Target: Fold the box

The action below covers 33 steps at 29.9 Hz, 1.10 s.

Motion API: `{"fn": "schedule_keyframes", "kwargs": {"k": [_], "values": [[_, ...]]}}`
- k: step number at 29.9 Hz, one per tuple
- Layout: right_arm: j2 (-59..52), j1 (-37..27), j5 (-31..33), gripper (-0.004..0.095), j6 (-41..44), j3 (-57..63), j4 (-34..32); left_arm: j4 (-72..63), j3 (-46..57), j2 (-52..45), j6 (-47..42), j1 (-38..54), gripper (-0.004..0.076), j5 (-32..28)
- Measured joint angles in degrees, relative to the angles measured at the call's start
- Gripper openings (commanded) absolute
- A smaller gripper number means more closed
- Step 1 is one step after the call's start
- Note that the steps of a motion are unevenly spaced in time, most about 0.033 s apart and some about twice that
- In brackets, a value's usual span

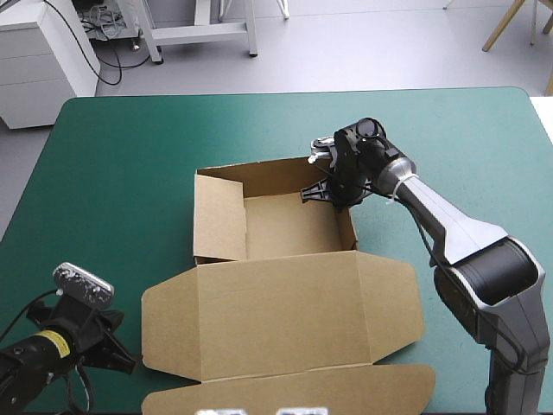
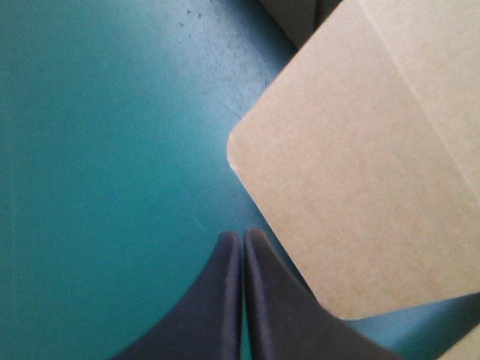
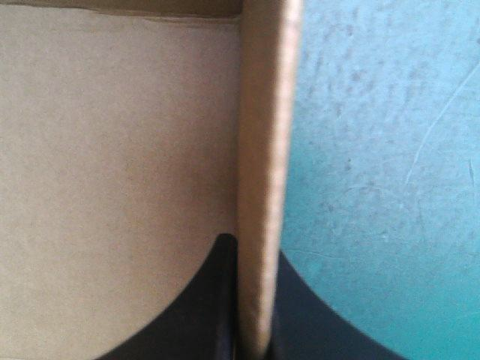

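1. A desk [image 1: 121, 156] with a teal-green cover fills most of the high view. Beyond its far edge is grey floor [image 1: 346, 52], with a white cabinet [image 1: 39, 65] off the far left corner.
2. A brown box [image 1: 285, 277] sits near the middle of the desk, partly built. Its tray [image 1: 289, 226] has its walls raised and stands open.
3. The lid [image 1: 285, 298] lies flat on the desk and stretches from the tray toward the near edge. It has rounded flaps on both sides.
4. The right arm comes in at the near right corner and reaches forward along the right side of the desk. Its wrist turns left and down to the tray's far right corner.
5. The right gripper [image 1: 327, 192] pinches the tray's right wall [image 1: 346, 226] close to that corner. In the right wrist view one black finger [image 3: 202, 300] is inside the tray and the other is outside. The thin board edge [image 3: 262, 150] stands upright between them.
6. The left arm sits low at the near left corner of the desk and points toward the lid.
7. The left gripper [image 2: 242, 236] has its two black fingers pressed together into a single point and holds nothing. The rounded corner of the lid's left flap [image 2: 360, 172] lies below its tip. They do not touch.
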Motion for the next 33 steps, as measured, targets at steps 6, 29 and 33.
{"fn": "schedule_keyframes", "kwargs": {"k": [6, 29, 33], "values": [[-0.81, -0.64, 0.00, -0.0019, -0.07, 0.00, -0.11, 0.00, 6.53, -5.87, -0.11, 0.00, -0.0010, 0.28], [-9.90, -48.52, 1.31, -0.0019, -11.05, 0.00, -3.09, 0.00, 10.64, -13.98, -0.41, 0.00, -0.0010, 2.85], [-9.96, -55.94, 1.48, 0.0050, -10.40, 0.04, -3.83, 0.00, 10.64, -13.98, -0.47, 0.00, -0.0010, 2.85]]}}
